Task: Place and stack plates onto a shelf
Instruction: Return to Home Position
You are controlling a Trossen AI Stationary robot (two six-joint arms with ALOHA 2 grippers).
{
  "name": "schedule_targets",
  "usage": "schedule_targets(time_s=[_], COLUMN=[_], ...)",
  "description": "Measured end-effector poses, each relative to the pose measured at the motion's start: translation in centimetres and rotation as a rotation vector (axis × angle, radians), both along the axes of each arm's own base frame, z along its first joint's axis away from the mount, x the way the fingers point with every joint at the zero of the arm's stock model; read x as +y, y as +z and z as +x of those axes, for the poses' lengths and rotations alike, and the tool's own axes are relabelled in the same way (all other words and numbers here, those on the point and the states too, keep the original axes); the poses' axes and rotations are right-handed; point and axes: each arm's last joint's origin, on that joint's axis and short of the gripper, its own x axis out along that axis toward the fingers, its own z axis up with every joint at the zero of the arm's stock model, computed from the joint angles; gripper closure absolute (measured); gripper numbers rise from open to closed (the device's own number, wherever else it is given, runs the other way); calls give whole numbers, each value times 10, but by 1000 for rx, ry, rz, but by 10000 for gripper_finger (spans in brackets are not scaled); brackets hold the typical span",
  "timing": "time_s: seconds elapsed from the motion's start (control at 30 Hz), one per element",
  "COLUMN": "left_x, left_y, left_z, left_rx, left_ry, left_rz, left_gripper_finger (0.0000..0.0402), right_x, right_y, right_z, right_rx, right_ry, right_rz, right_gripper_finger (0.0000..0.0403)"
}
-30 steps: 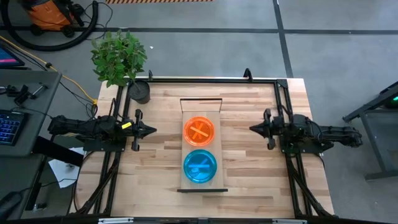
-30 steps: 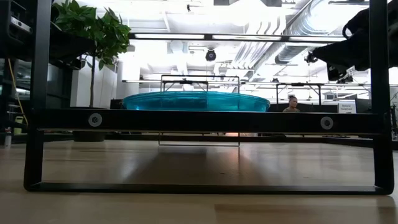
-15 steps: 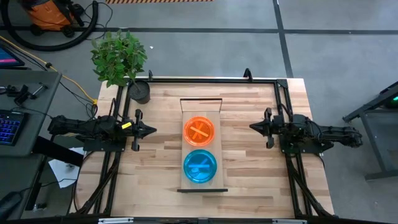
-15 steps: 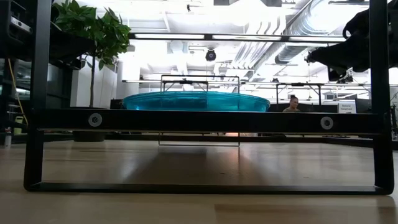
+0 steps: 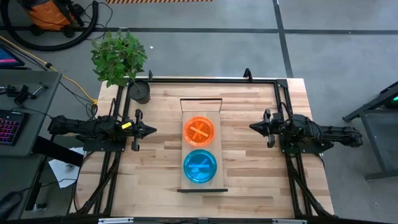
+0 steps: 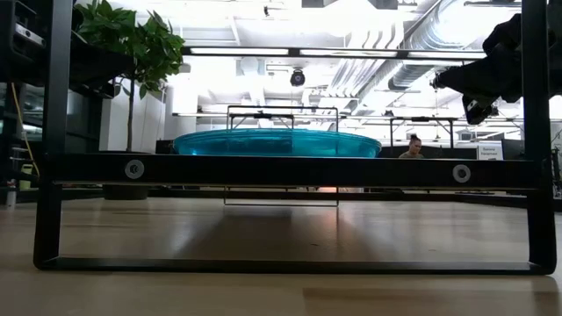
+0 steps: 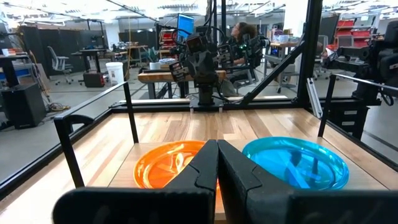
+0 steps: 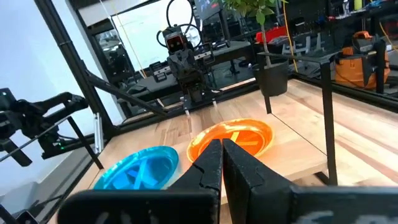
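The shelf (image 5: pixel 200 107) is a raised light-wood board on dark metal end frames (image 6: pixel 299 171), running from the far to the near side at the table's middle. An orange plate (image 5: pixel 199 130) rests flat on its middle. A cyan-blue plate (image 5: pixel 200 166) rests flat nearer the near end. How many plates lie in each pile, I cannot tell. My left gripper (image 5: pixel 152 130) hovers left of the shelf, shut and pointing at it. My right gripper (image 5: pixel 252 128) hovers on the right side, shut as well. Both plates show past the fingers in the wrist views (image 7: pixel 171 163) (image 8: pixel 239 138).
A potted plant (image 5: pixel 121 59) stands with its dark pot (image 5: pixel 140 91) at the table's far left corner. A black rail frame (image 5: pixel 205 79) runs round the table's edges. The shelf's far end is bare wood. Bare tabletop (image 5: pixel 165 155) lies between each gripper and the shelf.
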Motion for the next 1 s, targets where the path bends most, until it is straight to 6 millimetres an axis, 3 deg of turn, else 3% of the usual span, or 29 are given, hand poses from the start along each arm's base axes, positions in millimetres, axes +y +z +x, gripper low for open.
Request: schedule_targets(time_s=[1.0], left_x=[0], left_y=[0], left_z=[0], left_rx=[0], left_ry=[0], left_rz=[0], left_gripper_finger=[401], right_x=[0], right_y=[0], right_z=[0], right_rx=[-1], right_ry=[0], right_rz=[20], right_gripper_finger=[402])
